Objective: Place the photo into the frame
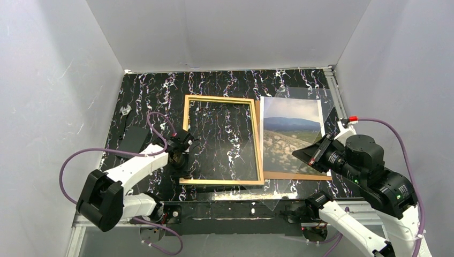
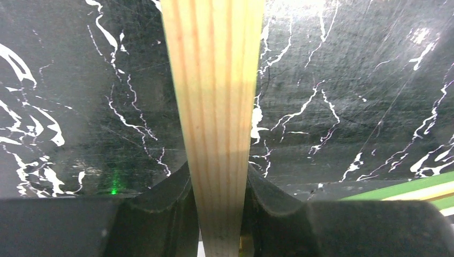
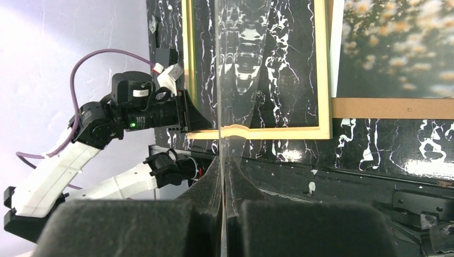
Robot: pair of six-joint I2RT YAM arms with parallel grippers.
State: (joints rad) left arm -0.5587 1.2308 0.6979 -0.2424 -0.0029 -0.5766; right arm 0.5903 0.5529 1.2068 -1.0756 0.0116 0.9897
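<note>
**Left wrist view.** A tan, wood-grained bar of the frame (image 2: 214,107) is running from top centre down to bottom centre, narrowing toward the lower edge. The left pincer (image 2: 218,225) is clamping the bar there, with one dark finger (image 2: 163,214) pressing against each side. The black worktop (image 2: 348,80), veined in white, is filling both halves of the picture behind it. At lower right a bright green strip (image 2: 407,188) of the frame is slanting up toward the right edge. A small green glint (image 2: 113,190) is showing at lower left.
</note>
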